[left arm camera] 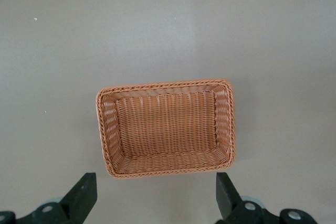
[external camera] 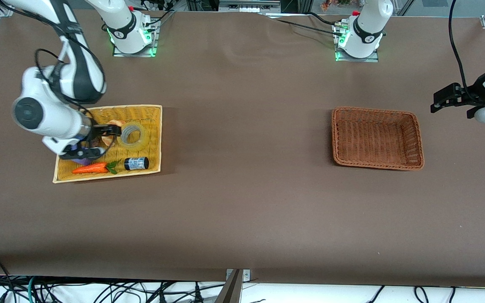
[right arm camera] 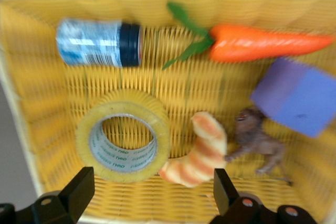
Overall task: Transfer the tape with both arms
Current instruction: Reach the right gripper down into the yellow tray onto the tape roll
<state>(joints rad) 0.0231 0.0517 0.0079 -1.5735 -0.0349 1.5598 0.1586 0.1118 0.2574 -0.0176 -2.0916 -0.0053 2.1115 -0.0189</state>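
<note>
Right end effector [right arm camera: 149,192] hung open and empty over the yellow basket [external camera: 152,110], the tape [right arm camera: 124,136] lying flat just beneath it, while the left end effector [left arm camera: 156,195], open too, waited well apart.

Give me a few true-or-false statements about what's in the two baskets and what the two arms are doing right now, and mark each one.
1. The tape lies flat in the yellow basket. True.
2. The brown basket holds a toy carrot. False: nothing shows in it; the carrot is in the yellow basket.
3. The right gripper hangs over the yellow basket, fingers open. True.
4. The left gripper grips the tape. False: it is open, holds nothing and waits at the left arm's end of the table.
5. The jar stands upright. False: it lies on its side.
</note>
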